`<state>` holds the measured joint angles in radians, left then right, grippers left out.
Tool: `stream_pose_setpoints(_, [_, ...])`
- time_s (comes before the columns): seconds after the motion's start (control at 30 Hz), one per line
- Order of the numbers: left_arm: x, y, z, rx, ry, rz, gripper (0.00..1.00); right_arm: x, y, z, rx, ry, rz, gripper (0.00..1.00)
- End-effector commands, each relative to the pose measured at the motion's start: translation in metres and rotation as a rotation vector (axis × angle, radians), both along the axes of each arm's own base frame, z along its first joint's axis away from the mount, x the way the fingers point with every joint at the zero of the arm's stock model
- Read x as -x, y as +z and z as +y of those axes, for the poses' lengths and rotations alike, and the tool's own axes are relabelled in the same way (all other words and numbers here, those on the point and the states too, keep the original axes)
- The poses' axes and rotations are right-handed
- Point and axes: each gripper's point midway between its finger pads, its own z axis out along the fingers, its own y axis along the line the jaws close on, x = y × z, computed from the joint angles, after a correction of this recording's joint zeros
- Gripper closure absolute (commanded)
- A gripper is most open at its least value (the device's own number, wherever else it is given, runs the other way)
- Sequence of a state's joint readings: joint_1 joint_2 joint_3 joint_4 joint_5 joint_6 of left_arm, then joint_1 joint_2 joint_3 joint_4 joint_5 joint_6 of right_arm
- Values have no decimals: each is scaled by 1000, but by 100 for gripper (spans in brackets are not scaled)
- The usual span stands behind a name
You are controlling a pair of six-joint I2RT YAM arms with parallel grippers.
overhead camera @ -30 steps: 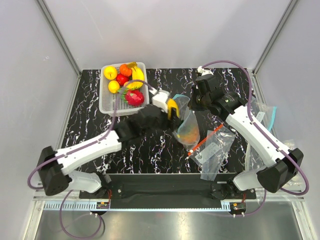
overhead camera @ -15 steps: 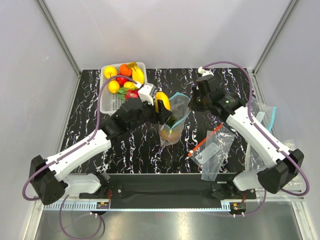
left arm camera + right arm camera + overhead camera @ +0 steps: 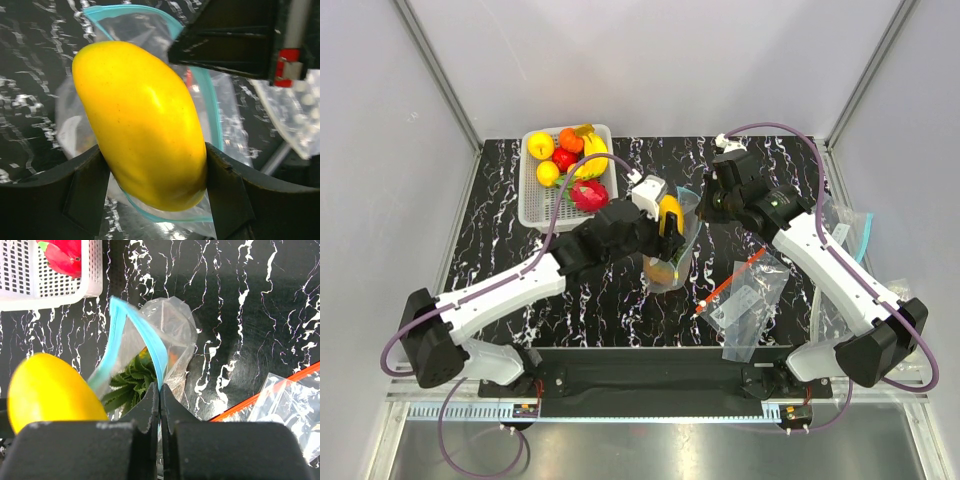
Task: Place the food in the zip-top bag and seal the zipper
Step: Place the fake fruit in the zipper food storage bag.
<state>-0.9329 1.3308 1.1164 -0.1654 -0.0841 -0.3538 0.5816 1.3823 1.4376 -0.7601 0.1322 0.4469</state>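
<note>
pineapple [image 3: 131, 380] is bagged, my right gripper [image 3: 160, 405] pinches the zip-top bag [image 3: 170, 325] open, my left gripper [image 3: 155, 185] clamps the mango [image 3: 140, 120] above it, zipper [image 3: 142, 337] unsealed.

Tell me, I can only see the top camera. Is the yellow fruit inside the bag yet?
Observer: Not yet. In the left wrist view the mango sits between the left gripper's fingers, over the bag's open mouth.
Operator: Who's holding the bag open?
Observer: The right wrist view shows the right gripper shut on the teal zipper.
Operator: Is anything in there already?
Observer: Yes, a pineapple. The right wrist view shows its green crown inside.
</note>
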Motion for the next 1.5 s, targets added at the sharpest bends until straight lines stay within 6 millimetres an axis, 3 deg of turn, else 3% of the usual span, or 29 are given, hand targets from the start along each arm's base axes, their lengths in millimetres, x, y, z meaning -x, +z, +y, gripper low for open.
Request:
stream_pose_setpoints(0.0, [-18, 39, 12, -40, 96, -133, 46, -4, 27, 2, -56, -4, -66, 100])
stream_pose_setpoints(0.17, [-18, 78, 23, -44, 106, -217, 45, -4, 28, 1, -53, -4, -66, 100])
stream_pose_setpoints(0.37, [-12, 84, 14, -61, 41, -231, 41, -5, 31, 1, -54, -3, -70, 100])
stream_pose_setpoints(0.5, [1, 74, -5, -67, -23, -220, 42, -6, 32, 2, -54, -4, -72, 100])
stream_pose_setpoints(0.73, [-4, 35, -13, -110, -8, -161, 43, -4, 35, 2, -62, 0, -75, 100])
stream_pose_setpoints(1.13, [-9, 26, -11, -147, 19, -149, 42, -2, 32, 2, -65, 1, -70, 100])
stream_pose_setpoints(1.2, [-2, 17, -15, -140, -17, -123, 40, -1, 31, 1, -60, 0, -70, 100])
stream_pose_setpoints(1.47, [20, 13, -9, -117, -36, -117, 8, -2, 29, 0, -57, -2, -69, 100])
